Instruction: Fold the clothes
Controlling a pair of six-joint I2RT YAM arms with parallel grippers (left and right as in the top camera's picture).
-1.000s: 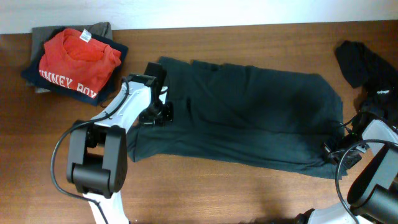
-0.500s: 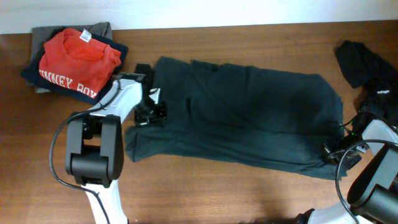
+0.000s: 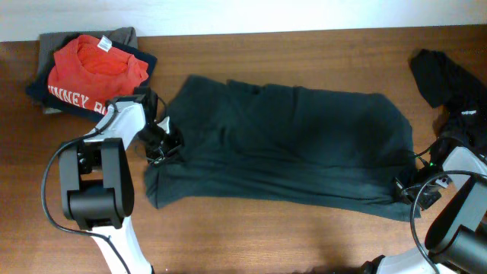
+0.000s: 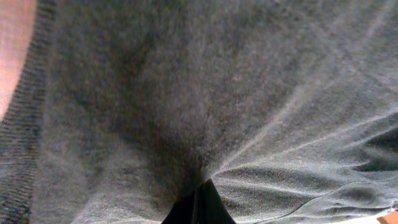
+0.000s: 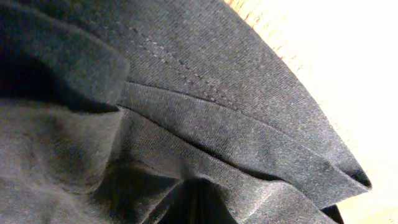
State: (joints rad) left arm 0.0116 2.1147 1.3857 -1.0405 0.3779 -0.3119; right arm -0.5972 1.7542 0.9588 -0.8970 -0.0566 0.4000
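Folded pile (image 3: 95,68) sits top left, black garment (image 3: 441,76) far right of your shirt (image 3: 281,144)
Left gripper (image 3: 163,144) and right gripper (image 3: 405,186) both clamped on shirt; its left edge dragged closer to pile

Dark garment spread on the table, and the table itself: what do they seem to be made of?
Dark garment: soft matte knit, probably cotton jersey; wrist views show fine fuzzy texture, a ribbed edge, stitched hem and limp creases. Table: brown wood or wood-look laminate, with visible grain.
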